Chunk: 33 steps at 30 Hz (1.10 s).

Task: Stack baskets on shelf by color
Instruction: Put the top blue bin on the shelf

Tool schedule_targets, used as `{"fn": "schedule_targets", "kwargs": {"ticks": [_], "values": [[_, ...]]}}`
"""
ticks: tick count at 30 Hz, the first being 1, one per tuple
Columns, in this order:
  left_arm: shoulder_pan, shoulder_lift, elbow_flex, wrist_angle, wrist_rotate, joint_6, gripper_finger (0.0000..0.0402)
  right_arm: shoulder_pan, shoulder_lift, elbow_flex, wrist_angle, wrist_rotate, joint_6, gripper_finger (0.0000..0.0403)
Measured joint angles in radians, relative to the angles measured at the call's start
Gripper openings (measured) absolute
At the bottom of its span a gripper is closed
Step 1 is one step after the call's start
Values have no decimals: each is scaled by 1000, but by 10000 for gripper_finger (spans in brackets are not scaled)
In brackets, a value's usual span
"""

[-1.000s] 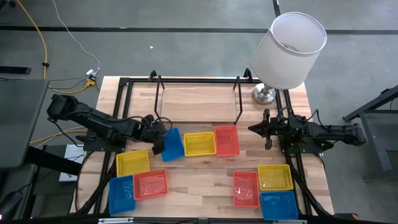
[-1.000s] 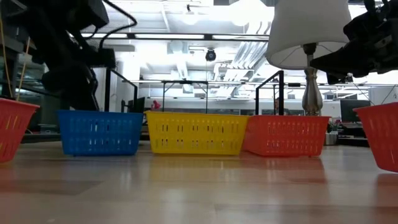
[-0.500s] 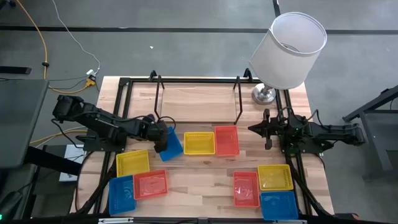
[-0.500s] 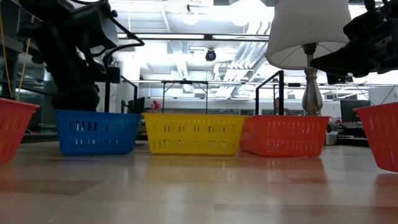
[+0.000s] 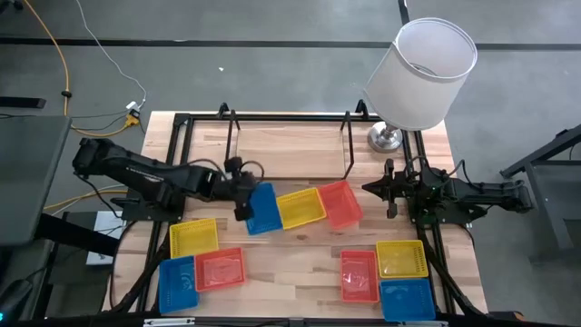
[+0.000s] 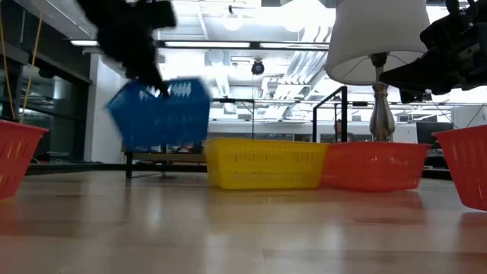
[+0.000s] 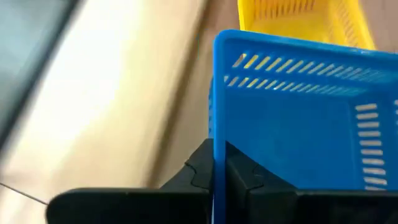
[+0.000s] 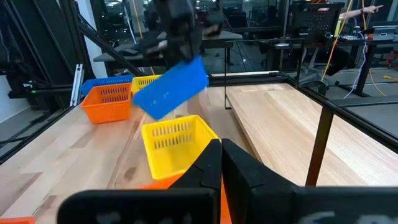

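My left gripper is shut on a blue basket, which hangs tilted above the table in the low view and the right wrist view. To its right, a yellow basket and an orange-red basket rest askew on their bottoms on the table. The shelf, a light board in a black wire frame, lies beyond them with nothing on it. My right gripper waits shut at the table's right, holding nothing. My left gripper pinches the blue basket's short far wall at its rim, one finger inside the basket and one outside. The fingers come from the table's left, slanting down. The basket is lifted clear of the table and tilted.
Three baskets sit near left: yellow, blue, orange-red. Three more sit near right: orange-red, yellow, blue. A white-shaded lamp stands at the far right corner.
My left gripper has shut on the blue basket's far wall, lifted it clear and carried it toward the table's right. The basket now hangs tilted. The yellow and orange-red baskets have slid a little to the right and turned askew.
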Motion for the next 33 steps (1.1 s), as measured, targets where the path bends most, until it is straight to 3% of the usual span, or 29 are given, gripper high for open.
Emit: {"fn": "schedule_targets", "kwargs": {"ticks": [6,13,19,33], "values": [[157,33,213,-145,20,252,1,0,0,0,0,0,0,0],[431,142,350,-322,247,567,1,0,2,0,0,0,0,0],[572,247,375,-317,365,709,0,0,2,0,0,0,0,0],[687,383,377,-228,313,834,1,0,2,0,0,0,0,0]]}}
